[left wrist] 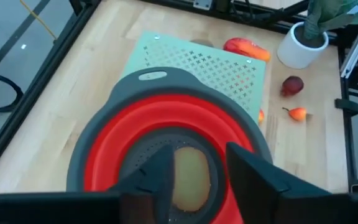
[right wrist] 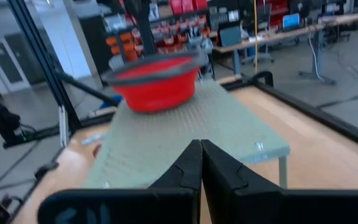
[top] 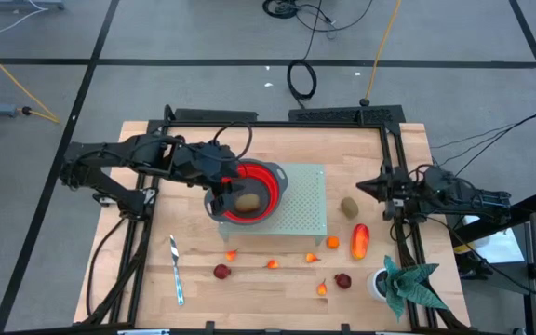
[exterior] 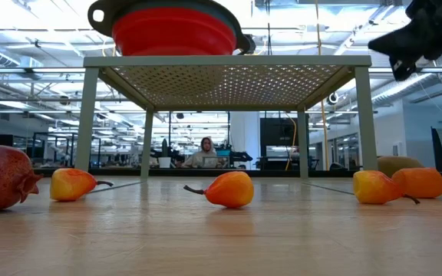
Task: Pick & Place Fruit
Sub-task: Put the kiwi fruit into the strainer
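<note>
Over the red collapsible bowl with the grey rim [top: 254, 191], your left tool [left wrist: 194, 171] hangs with its two dark fingers [left wrist: 157, 180] apart on either side of a brownish-green oval kiwi [left wrist: 190, 177] lying at the bowl's bottom; you cannot tell whether the fingers touch it. That bowl sits on the left end of the pale green perforated metal stand [top: 303, 209] on the light wooden desk [top: 157, 213]. Your right tool [right wrist: 201, 163] waits above the desk's right edge, its fingers pressed together and holding nothing. A second kiwi [top: 349, 207] lies on the desk just right of the stand, with a longer red-orange fruit [top: 360, 239] near it. Along the front, you have small orange pieces [top: 273, 263] and two dark red round fruits [top: 221, 272] scattered apart. A silver knife [top: 175, 270] lies front left, and a green leafy plant in a white pot [top: 389, 282] stands front right.
</note>
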Motion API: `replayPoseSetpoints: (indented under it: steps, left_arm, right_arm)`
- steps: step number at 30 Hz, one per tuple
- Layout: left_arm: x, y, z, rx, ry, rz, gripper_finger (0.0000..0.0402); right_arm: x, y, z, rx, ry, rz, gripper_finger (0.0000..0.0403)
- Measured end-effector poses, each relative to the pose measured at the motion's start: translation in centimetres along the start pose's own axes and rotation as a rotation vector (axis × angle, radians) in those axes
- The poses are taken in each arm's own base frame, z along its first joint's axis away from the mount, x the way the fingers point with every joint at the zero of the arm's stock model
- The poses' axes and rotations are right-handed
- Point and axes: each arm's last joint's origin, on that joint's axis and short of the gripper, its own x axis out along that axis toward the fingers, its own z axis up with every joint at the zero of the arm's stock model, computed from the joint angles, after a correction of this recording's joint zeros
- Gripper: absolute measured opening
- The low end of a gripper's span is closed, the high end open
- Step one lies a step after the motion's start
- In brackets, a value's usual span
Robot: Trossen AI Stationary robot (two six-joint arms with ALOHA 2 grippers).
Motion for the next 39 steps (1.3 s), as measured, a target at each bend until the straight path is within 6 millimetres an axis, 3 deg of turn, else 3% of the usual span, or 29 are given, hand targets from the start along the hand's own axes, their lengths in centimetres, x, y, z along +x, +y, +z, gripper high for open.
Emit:
replayPoseSetpoints:
  steps: [13, 26, 31, 39]
  left_arm:
    - [-0.9, 0.1, -0.1, -0.019, -0.015, -0.046, 0.0006]
    - [-1.2, -0.8, -0.7, 0.030, 0.008, -0.053, 0.0005]
    - [-2.2, -0.5, -0.8, 0.037, -0.022, -0.030, 0.0006]
    - [-3.1, 0.4, -3.5, 0.028, -0.085, -0.036, 0.0009]
  right_arm:
    - [0.0, 0.2, 0.9, 0.003, -0.091, 0.021, 0.0000]
    - [0.0, 0.2, 0.9, 0.006, -0.092, 0.020, 0.0000]
    - [0.0, 0.2, 0.9, 0.009, -0.092, 0.021, 0.0000]
    - [0.0, 0.2, 0.9, 0.028, -0.091, 0.022, 0.0000]
